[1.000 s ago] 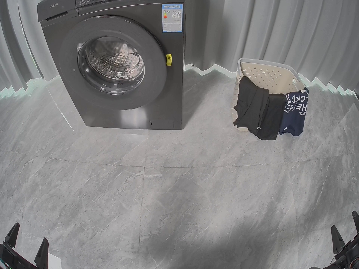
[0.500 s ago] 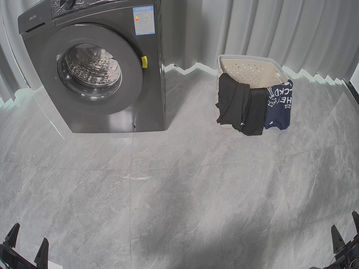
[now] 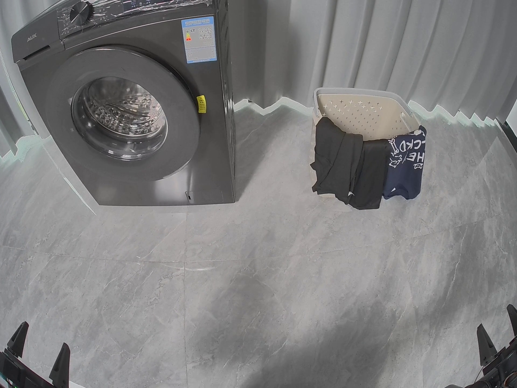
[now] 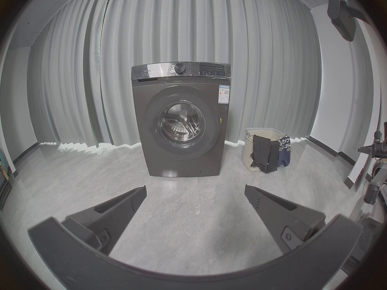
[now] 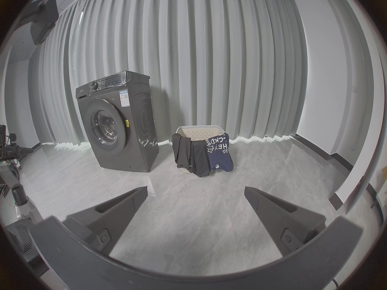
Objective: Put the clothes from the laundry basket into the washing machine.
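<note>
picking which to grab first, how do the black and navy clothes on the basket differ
The black garment is plain; the navy shirt carries white print. The black garment is wider and hangs a little lower than the navy shirt. The black garment is nearer the washer than the navy shirt. Both drape over the front rim of the basket.

Soft, even light, perhaps from overhead; glare on the washing machine door, wrist views bowed at edges.

Pale pleated curtains are hanging along the back, meeting grey marble-look floor tiles; a white wall is carrying what looks like a dark baseboard.
</note>
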